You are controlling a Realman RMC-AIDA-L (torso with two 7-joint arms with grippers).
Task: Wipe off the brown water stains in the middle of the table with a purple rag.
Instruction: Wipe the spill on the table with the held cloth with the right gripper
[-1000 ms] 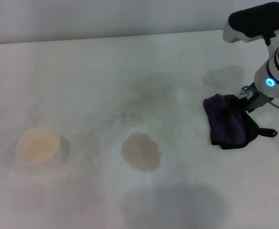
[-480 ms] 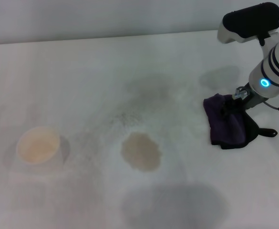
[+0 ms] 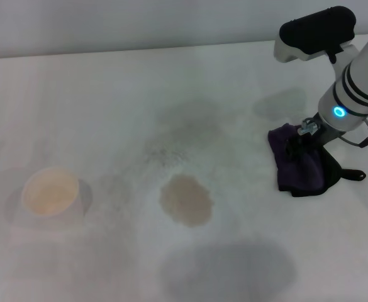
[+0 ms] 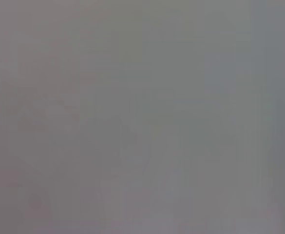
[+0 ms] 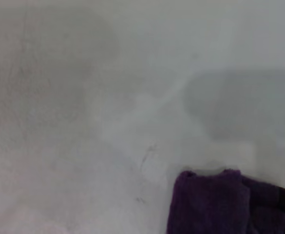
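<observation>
Your right claw [image 3: 301,139] is down on the purple rag [image 3: 300,165] over by the right edge of the surface [image 3: 108,100], but honestly I can't tell from the head view whether it's actually pinched any cloth or how wide it's spread. The right wrist view only shows a corner of the rag, no fingers. The left claw isn't in sight at all, and its wrist view is blank grey.

The brown water stains [image 3: 185,200] sit around the middle, a bit toward the near edge, well apart from the rag. So the big risk is the trip over: if the grip only caught a fold, the rag could slip out or drag in a bunched lump and smear instead of soak.

Other thing to watch: the rag's loop tab [image 3: 353,175] trails out toward the right edge and might snag.

Also, the paper cup [image 3: 50,192] sits near the left edge. A long wipe stroke that way could knock it, though it's far off.
</observation>
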